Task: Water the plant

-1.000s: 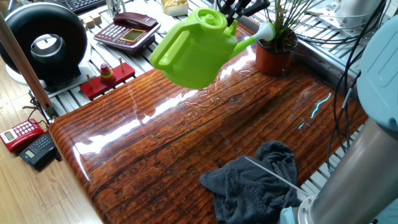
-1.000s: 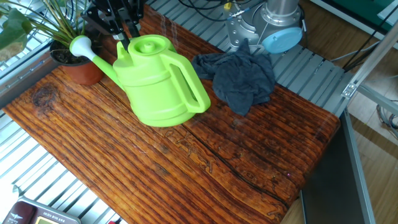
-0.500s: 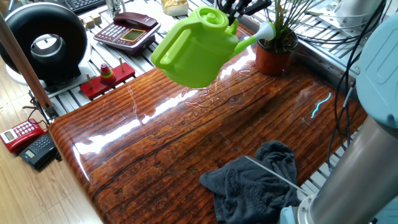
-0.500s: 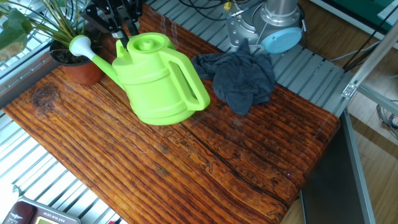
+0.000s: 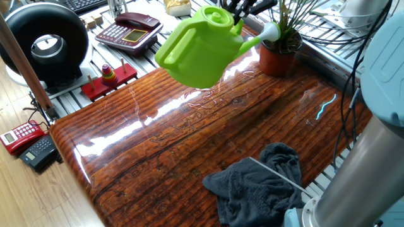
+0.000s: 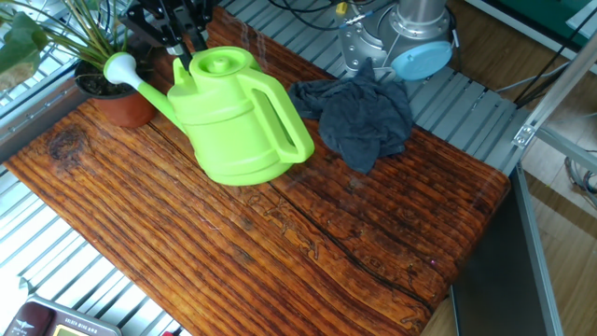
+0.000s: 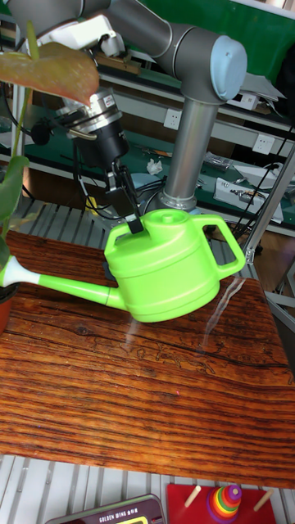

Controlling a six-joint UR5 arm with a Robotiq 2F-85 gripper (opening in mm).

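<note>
Still, little separates this moment from the frames a second ago: the lime-green watering can (image 5: pixel 202 47) hangs in much the same place above the table (image 5: pixel 208 132), shifted only a touch toward the plant (image 5: pixel 285 31), its body perhaps a shade higher in the other fixed view. The dark cloth (image 5: pixel 262 186) has not moved.

The gripper (image 7: pixel 131 221) is clamped on the small top handle of the can beside the filler lid, its black fingers (image 6: pixel 177 42) pinching that strap from either side. The can is held off the wood and tilted, bottom of the body lowest in the tall fixed view. Its long spout runs to a white rose (image 6: pixel 119 67) that sits over the rim of the pot, among the lowest leaves. No water can be made out leaving the rose.

The plant stands at the far corner of the table, near the edge by the metal slats. Its round terracotta pot (image 6: pixel 117 103) is upright and reddish-brown, with dark soil showing at the top. Long, thin, grass-like green leaves rise and fan out from it, some reaching past the frame. The pot is clearly smaller than the can.

Off the table lie a dark red desk telephone (image 5: pixel 129 28) and a red ring-stacker toy (image 5: pixel 108 77).
</note>
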